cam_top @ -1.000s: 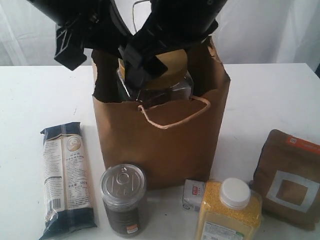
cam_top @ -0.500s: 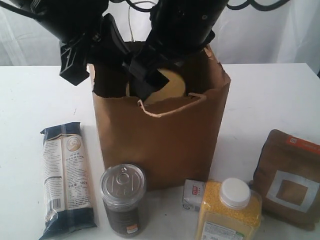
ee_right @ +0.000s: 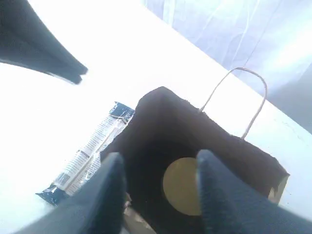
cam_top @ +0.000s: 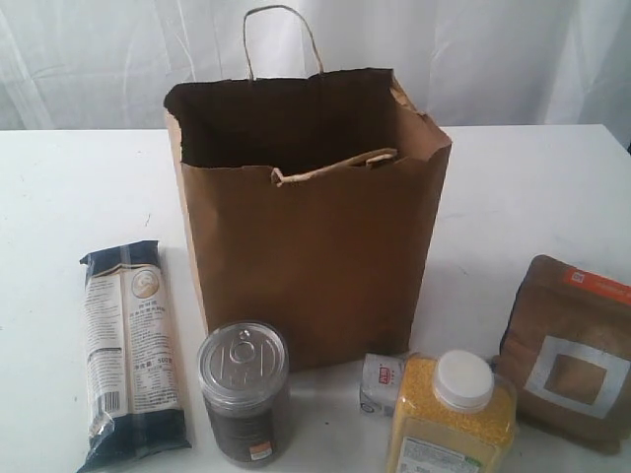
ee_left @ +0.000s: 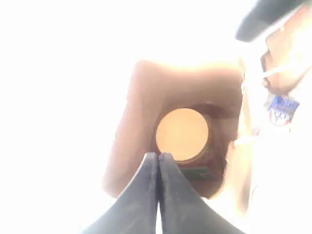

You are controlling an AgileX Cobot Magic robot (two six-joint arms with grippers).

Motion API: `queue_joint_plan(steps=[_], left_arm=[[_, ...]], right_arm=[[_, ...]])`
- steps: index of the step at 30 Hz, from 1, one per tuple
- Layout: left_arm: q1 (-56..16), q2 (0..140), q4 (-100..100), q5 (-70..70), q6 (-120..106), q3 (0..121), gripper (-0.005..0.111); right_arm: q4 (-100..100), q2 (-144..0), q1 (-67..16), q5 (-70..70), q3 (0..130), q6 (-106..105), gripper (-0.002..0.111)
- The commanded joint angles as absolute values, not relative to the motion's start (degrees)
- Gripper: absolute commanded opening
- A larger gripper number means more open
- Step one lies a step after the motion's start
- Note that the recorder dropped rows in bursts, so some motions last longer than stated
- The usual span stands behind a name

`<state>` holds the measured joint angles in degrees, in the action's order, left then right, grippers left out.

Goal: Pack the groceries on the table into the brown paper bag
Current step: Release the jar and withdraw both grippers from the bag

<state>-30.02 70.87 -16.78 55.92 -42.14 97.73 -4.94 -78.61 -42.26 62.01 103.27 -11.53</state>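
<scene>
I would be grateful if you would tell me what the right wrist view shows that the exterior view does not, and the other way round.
Only the right wrist view shows the gold-lidded jar standing inside the brown paper bag, and the right gripper open above it. Only the exterior view shows the white-capped bottle, the brown windowed pouch and the small white-blue packet on the table. Both show the bag, upright and open-topped, with the noodle packet lying beside it.
</scene>
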Motion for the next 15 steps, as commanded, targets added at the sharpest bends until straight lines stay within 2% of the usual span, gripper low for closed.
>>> queue_joint_plan(steps=[1, 2, 5, 9, 11, 15], left_arm=[[-28.00, 64.96, -16.67, 58.35, -37.99, 97.89, 0.000], [-26.82, 61.76, -15.26, 58.73, -35.53, 96.51, 0.000], [-25.03, 54.76, -11.31, 59.70, -31.11, 90.83, 0.000], [-24.60, 40.50, -3.49, 55.74, -22.63, 73.99, 0.000], [-24.60, 30.44, 3.64, 49.83, -12.98, 62.78, 0.000], [-24.60, 18.12, 11.14, 45.42, 0.00, 48.13, 0.000]], right_arm=[[-4.29, -75.85, -42.27, 61.94, 103.31, -11.53, 0.009], [-3.88, -74.32, -42.27, 61.94, 103.21, -11.77, 0.000], [-3.77, -70.94, -42.27, 61.80, 101.51, -11.77, 0.000], [-2.32, -62.31, -42.27, 58.21, 91.71, -11.77, 0.000], [-1.36, -55.83, -42.27, 50.42, 82.84, -11.30, 0.000], [0.00, -47.53, -42.27, 39.59, 69.16, -8.45, 0.000]])
